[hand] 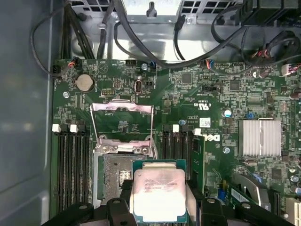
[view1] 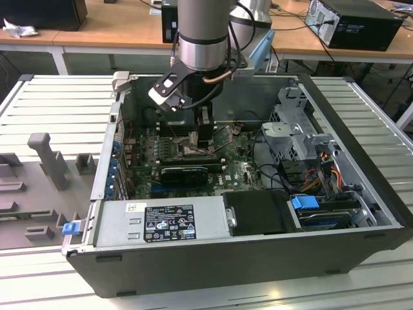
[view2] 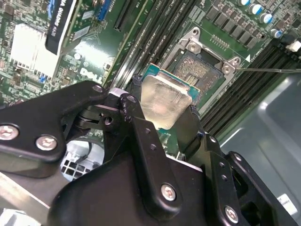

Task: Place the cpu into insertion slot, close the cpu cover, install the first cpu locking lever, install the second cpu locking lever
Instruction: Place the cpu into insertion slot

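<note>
The gripper [hand: 159, 197], fingers [view2: 138, 127] clamped on opposite edges of the cpu [hand: 157, 188], cpu held partly over the bare insertion slot [hand: 115, 174], cpu cover [hand: 122, 117] swung open on the slot's side away from the gripper.

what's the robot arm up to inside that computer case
The arm's claw is shut on the cpu, gripping it by its edges over the green board inside the open computer case. The insertion slot is bare, with its pin field showing. The cpu hangs partly to one side of it and is not yet seated. The cpu cover is swung open, clear of the slot.
</note>
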`<action>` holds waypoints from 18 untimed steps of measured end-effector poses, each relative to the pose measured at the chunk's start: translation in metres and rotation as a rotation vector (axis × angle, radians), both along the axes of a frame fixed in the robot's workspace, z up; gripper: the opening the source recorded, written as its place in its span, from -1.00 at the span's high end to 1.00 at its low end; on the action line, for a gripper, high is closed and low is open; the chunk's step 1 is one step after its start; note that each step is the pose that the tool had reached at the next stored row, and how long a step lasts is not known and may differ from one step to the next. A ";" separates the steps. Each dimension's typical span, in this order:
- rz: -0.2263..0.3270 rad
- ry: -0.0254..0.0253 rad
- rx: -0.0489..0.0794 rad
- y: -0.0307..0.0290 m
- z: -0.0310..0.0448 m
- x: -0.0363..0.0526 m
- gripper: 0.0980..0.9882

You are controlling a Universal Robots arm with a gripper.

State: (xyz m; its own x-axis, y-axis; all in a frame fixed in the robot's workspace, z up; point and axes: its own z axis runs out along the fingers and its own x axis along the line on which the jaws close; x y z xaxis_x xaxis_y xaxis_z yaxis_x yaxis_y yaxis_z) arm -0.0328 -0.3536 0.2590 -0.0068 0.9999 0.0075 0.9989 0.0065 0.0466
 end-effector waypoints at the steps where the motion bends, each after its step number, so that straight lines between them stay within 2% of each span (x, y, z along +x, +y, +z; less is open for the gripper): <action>1: 0.000 0.0000 0.000 0.0009 -0.0031 -0.0001 0.03; 3: 0.000 0.0001 0.001 0.0039 -0.0074 -0.0001 0.03; 6: 0.000 0.0001 0.001 0.0107 -0.0098 -0.0001 0.03; 10: 0.000 0.0000 0.002 0.0151 -0.0139 -0.0003 0.03; 18: 0.000 -0.0001 0.003 0.0257 -0.0245 -0.0068 0.03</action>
